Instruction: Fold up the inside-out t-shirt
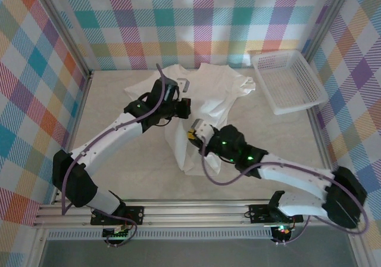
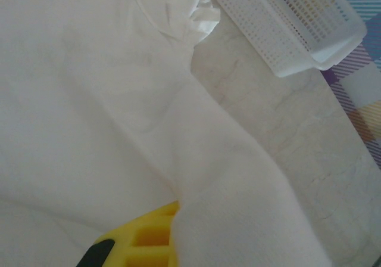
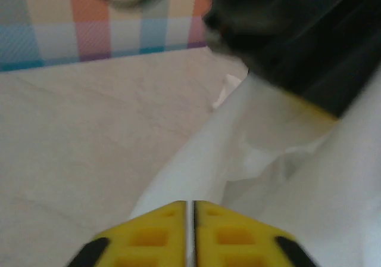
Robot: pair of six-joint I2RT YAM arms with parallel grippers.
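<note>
The inside-out t-shirt (image 1: 208,94) is plain white and lies crumpled across the middle and back of the table, with a long part running toward the arms. My left gripper (image 1: 182,108) is over the shirt's middle. In the left wrist view one yellow finger (image 2: 143,238) shows, and the t-shirt (image 2: 107,100) drapes over the other, so the left gripper (image 2: 177,216) is shut on the cloth. My right gripper (image 1: 194,130) sits just below it. Its yellow fingers (image 3: 149,237) are closing on a thin edge of the t-shirt (image 3: 286,177), which is pulled up in a ridge.
A white plastic lattice basket (image 1: 289,79) stands at the back right, also seen as the basket (image 2: 286,22) in the left wrist view. Bare table (image 1: 119,160) lies on the left and front. Checked walls close the sides. The left arm's dark wrist (image 3: 297,34) hangs close above the right gripper.
</note>
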